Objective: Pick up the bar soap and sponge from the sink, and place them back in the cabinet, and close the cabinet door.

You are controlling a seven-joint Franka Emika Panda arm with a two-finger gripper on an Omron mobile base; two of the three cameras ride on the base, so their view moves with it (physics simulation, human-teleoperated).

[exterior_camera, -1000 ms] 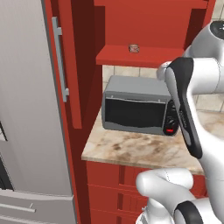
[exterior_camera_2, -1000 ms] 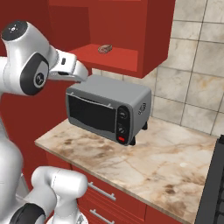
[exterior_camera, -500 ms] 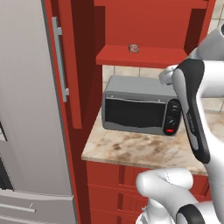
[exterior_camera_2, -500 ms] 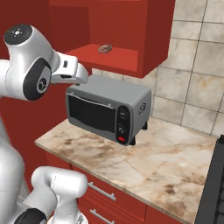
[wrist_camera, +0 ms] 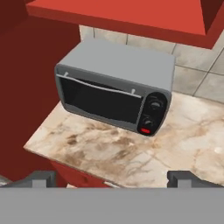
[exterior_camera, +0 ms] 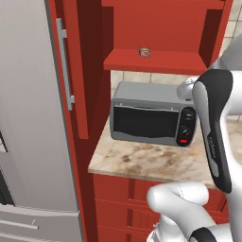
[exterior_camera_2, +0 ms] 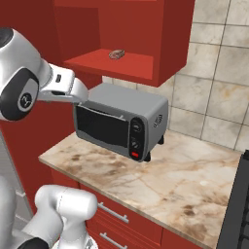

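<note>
Nearest us, our gripper [wrist_camera: 111,177] hangs empty above the bench [wrist_camera: 131,151], its finger tips spread wide at the bottom of the hand view. It looks down on the grey toaster oven [wrist_camera: 114,87], which sits back from the bench's front edge with bare marble before it. Above, the cabinet [exterior_camera: 160,28] stands open, and the bar soap [exterior_camera_2: 116,54] lies near the middle of its red shelf [exterior_camera: 156,61], room free on both sides. We judge the sponge is next. The cabinet door [exterior_camera: 73,71] stands swung out left.
</note>
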